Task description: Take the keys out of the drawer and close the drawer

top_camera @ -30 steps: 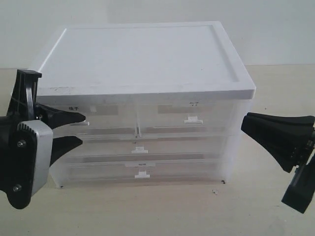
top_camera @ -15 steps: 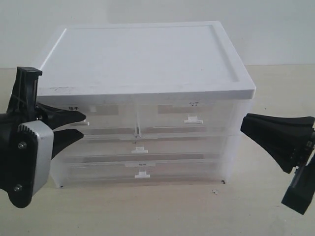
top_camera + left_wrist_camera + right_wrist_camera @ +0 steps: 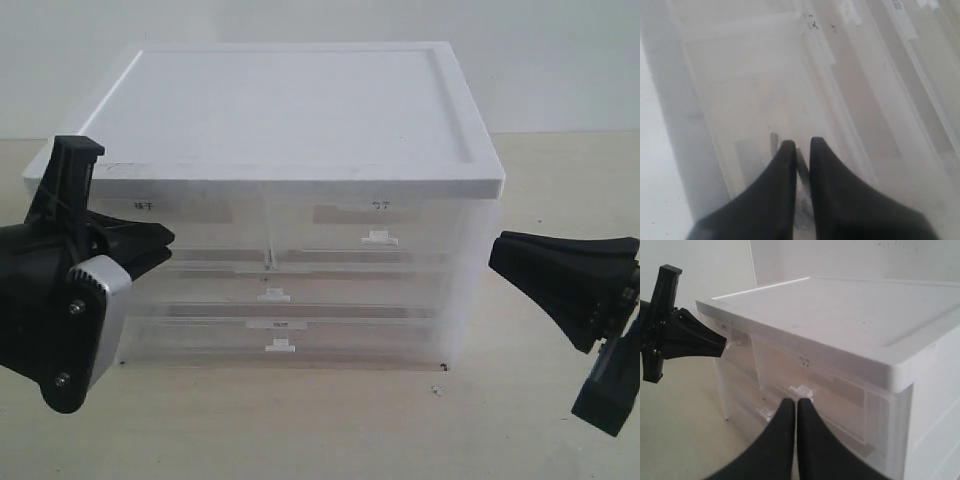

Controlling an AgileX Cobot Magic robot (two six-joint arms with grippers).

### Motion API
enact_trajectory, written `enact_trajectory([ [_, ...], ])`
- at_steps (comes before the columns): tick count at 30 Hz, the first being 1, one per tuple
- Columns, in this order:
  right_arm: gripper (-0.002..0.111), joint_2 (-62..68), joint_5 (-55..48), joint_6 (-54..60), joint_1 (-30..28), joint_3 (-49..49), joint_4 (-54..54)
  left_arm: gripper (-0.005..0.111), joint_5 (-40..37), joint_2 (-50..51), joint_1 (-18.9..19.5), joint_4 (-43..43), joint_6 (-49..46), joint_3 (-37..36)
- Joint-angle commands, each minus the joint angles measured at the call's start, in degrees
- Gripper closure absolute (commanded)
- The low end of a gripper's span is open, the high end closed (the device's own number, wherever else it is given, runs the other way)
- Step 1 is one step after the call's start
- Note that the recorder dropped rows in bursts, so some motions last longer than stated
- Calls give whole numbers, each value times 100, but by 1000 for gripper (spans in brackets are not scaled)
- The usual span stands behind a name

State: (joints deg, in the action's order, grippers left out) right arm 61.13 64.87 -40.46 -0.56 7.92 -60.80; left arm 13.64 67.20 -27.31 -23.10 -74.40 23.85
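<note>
The drawer is the upper left half-width one in a white-topped translucent cabinet, under a label with dark characters. Its front looks level with the neighbouring drawer. My left gripper is shut on its small white handle, a thin white strip pinched between the black fingertips. The keys do not show plainly; only a faint grey smudge lies behind the plastic by the fingers. My right gripper hangs shut and empty just off the cabinet's right side, pointing at the upper right drawer's handle.
The upper right half-width drawer has a fainter label. Two full-width drawers lie below, each with a small white handle. The cabinet stands on a beige table before a white wall.
The left gripper's fingers were apart around the handle and have now closed on it. The whole cabinet has shifted slightly left and turned. The right gripper has stayed put.
</note>
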Motion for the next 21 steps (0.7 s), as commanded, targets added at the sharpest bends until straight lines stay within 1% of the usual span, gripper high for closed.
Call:
enact_trajectory([
  [1, 108, 5, 9, 37, 21, 24, -26, 102, -258, -253, -135, 268, -43, -17],
  [2, 108, 5, 9, 37, 21, 24, -26, 102, -601, -427, -256, 422, -43, -17],
  [5, 108, 5, 9, 37, 21, 24, -26, 102, -1364, -696, -391, 475, -43, -17],
  [7, 108, 5, 9, 37, 21, 24, -26, 102, -1599, -849, -473, 475, -26, -17],
  [8, 108, 5, 9, 37, 21, 24, -26, 102, -1625, -900, -496, 475, 38, -17],
  [9, 108, 5, 9, 37, 21, 24, -26, 102, -1524, -941, -525, 578, 433, -17],
  [12, 108, 5, 9, 37, 21, 24, -26, 102, -883, -950, -525, 952, 1407, -3],
  [14, 108, 5, 9, 37, 21, 24, -26, 102, -828, -950, -539, 1006, 1447, 56],
  [18, 108, 5, 9, 37, 21, 24, -26, 102, -1168, -766, -605, 1006, 1283, 80],
  [21, 108, 5, 9, 37, 21, 24, -26, 102, -949, -497, -605, 1006, 1272, 115],
])
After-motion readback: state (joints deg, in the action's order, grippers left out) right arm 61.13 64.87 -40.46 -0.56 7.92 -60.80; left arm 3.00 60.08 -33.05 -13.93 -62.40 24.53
